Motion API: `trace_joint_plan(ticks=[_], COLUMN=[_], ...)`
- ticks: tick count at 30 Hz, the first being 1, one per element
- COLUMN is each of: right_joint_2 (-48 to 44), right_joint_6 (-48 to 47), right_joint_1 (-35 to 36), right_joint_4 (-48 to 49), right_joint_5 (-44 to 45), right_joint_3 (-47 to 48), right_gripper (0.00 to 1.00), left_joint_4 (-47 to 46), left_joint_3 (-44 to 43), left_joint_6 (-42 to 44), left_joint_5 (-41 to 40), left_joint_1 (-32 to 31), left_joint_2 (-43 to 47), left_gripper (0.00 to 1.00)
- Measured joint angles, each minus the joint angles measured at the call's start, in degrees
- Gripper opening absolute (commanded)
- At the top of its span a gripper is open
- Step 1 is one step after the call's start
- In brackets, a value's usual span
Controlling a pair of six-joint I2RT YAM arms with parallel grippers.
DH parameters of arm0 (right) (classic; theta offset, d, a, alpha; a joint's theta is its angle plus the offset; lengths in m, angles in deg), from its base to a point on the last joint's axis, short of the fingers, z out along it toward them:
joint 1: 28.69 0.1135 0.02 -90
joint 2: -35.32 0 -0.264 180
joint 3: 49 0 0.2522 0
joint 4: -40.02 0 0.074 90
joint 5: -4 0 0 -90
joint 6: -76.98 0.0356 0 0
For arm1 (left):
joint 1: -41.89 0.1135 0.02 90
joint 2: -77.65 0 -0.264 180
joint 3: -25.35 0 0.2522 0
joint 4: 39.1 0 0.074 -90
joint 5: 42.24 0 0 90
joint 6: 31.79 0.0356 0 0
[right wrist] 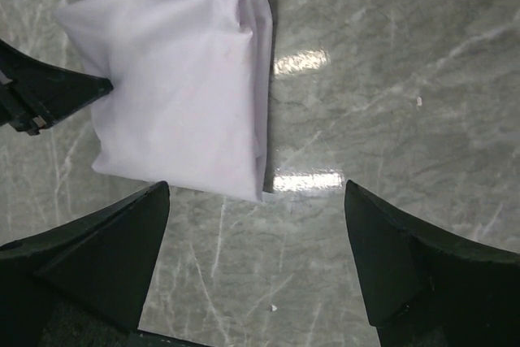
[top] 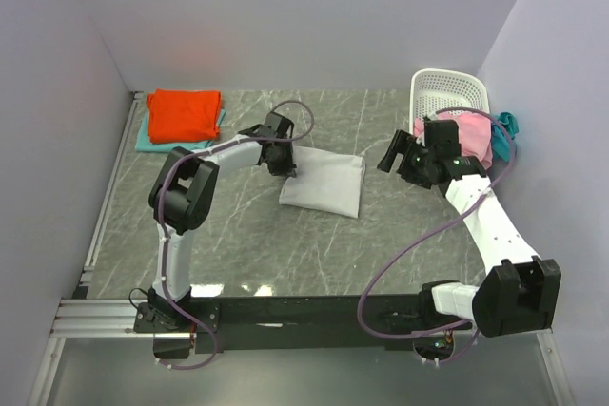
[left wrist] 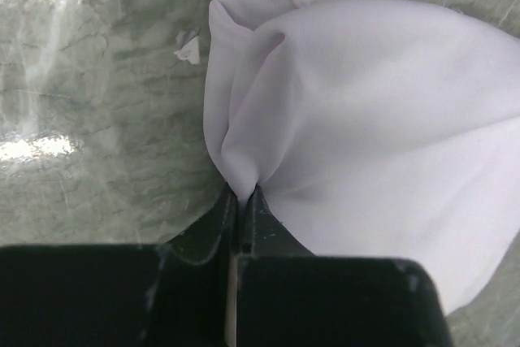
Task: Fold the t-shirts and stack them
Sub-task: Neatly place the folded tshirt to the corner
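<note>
The folded white t-shirt lies mid-table; it also shows in the left wrist view and the right wrist view. My left gripper is shut on its left edge, pinching a fold of cloth. My right gripper is open and empty, held above the table to the right of the shirt. A folded orange-red t-shirt lies on a pale aqua one at the far left. A pink t-shirt and a teal-blue one hang at the basket.
The white perforated laundry basket stands at the far right by the wall. Walls close in the table on the left, back and right. A metal rail runs along the left edge.
</note>
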Motion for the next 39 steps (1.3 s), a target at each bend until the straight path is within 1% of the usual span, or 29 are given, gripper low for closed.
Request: trace_joint_plan(ticks=[5,9,18,25,29,35,39], right_joint_2=[-2.3,-3.5,-3.7,-4.2,-4.2,-3.9,-3.2], right_joint_6=[0.0,0.0,-0.2,-0.7,-0.9,-1.1,-1.1], right_joint_1=[-0.3,-0.4,-0.4,-0.4,-0.4,-0.4,-0.4], right_joint_4=[-0.1,0.2,0.3,0.3,0.3,0.3,0.3], right_joint_5=[1.1,1.8,3.6,5.0,5.6,6.3,7.1], right_joint_3=[-2.1,-2.1,-2.1,-2.6,-2.6,-2.6,-2.6], right_gripper=[0.94,0.93,0.93,0.93,0.93,0.93,0.92], left_joint_4=[1.9,3.4,3.8,1.1,-1.6,-2.0,-2.5], left_joint_3=[-2.0,-2.9,-2.9,-2.9,-3.0,-7.9,-11.3], left_joint_6=[0.8,3.7,18.6,29.1,35.3,43.6,47.6], left_joint_5=[-5.7,-11.1,-23.1,-29.5,-31.1,-31.6,-31.7], left_joint_1=[-1.7,-2.1,-0.3,5.1,8.7,13.7,16.5], left_joint_2=[-0.5,-0.3,3.0,5.0,5.6,5.6,5.6], left_gripper=[0.01,0.01,0.01,0.01,0.01,0.01,0.01])
